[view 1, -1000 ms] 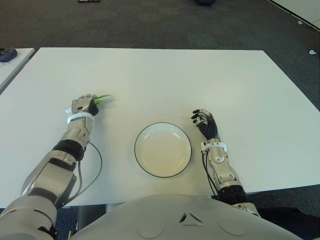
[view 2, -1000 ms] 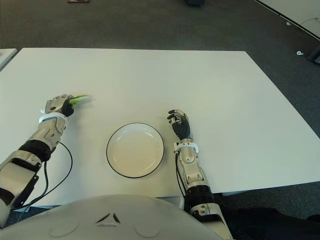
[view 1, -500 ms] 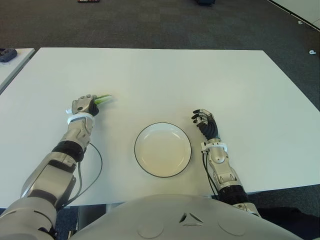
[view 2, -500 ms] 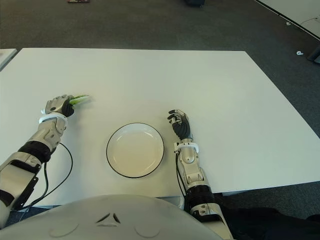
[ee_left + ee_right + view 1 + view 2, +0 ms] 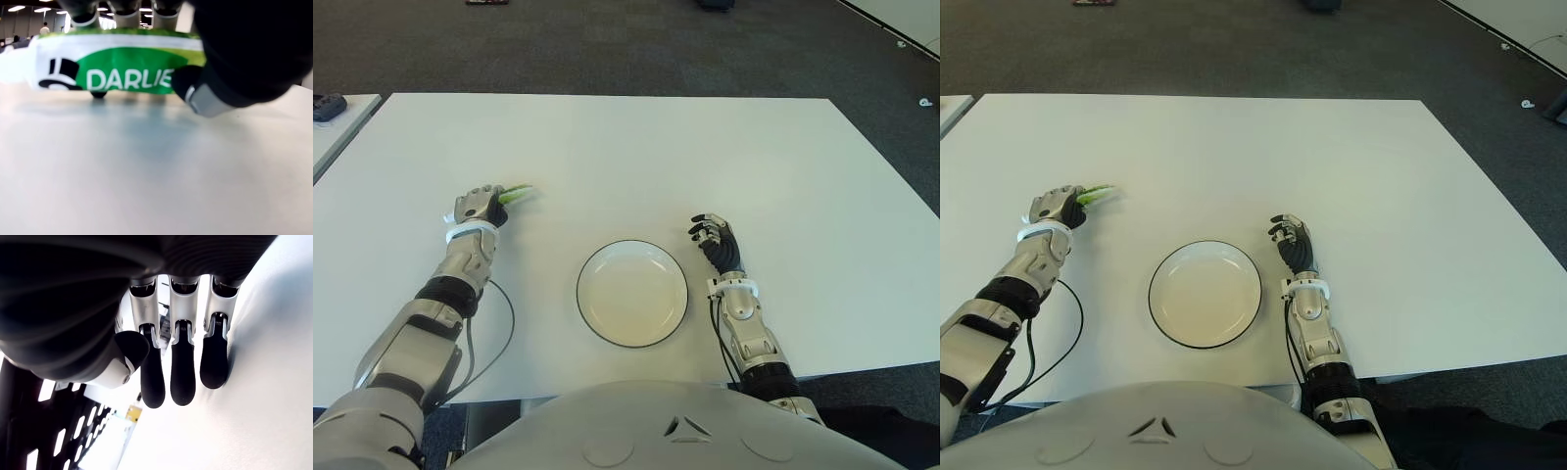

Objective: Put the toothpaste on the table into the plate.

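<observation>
We are holding the toothpaste (image 5: 516, 194) in our left hand (image 5: 478, 207), on the left part of the white table (image 5: 705, 157). Our fingers (image 5: 195, 93) are wrapping around the tube from above, and in the left wrist view the thumb is pressing against its green and white side, where the letters "DARLIE" are showing. The green end of the tube is sticking out past our fingers, pointing toward the middle of the table and a little away from us. The tube is sitting very low over the table; we cannot tell if it is touching the surface.

The plate (image 5: 631, 293) is lying well apart from these fingers, toward our right and nearer to our body, with nothing in it.

Our right hand (image 5: 717, 241) is showing just beside the plate, on its right side. Its fingers (image 5: 182, 362) are hanging relaxed and slightly bent, grasping nothing.
</observation>
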Robot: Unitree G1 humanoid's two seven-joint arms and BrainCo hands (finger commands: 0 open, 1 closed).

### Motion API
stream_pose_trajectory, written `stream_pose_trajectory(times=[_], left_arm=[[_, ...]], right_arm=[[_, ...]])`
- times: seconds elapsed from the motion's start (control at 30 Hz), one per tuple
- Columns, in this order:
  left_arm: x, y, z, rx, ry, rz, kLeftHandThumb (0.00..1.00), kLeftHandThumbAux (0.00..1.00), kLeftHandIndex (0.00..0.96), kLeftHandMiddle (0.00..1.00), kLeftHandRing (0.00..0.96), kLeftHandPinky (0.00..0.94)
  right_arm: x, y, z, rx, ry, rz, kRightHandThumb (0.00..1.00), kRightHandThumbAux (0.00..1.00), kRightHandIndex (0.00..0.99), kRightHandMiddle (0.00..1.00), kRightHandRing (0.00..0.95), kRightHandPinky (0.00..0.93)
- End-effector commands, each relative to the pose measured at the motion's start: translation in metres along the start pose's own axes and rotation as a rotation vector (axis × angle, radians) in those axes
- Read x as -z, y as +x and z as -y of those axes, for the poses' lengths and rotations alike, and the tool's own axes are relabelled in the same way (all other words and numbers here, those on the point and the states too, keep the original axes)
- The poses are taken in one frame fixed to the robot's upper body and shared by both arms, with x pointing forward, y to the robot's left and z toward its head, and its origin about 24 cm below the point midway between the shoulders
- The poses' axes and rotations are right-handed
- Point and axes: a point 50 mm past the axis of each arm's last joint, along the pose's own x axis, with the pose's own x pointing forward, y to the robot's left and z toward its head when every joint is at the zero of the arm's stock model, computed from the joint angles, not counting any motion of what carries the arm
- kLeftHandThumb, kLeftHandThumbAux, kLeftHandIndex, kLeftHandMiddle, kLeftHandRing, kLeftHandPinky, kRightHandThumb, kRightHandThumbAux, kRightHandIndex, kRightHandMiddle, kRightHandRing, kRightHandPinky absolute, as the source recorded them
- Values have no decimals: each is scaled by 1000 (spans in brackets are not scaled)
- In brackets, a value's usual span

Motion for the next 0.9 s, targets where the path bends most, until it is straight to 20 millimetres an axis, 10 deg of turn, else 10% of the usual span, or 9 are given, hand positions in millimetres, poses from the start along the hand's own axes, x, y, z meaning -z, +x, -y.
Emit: stream_pose_trajectory(times=[0.03, 0.9], left_arm=[[-5, -7, 17, 71, -49, 13, 720, 706, 443, 861, 854, 860], [-50, -38, -63, -61, -327, 328, 719, 708, 443, 849, 837, 831]], right_arm=[[5, -1, 1, -2, -3, -29, 826, 701, 353, 519, 514, 467], [4, -1, -1, 0, 0, -42, 826, 701, 354, 516, 498, 405]])
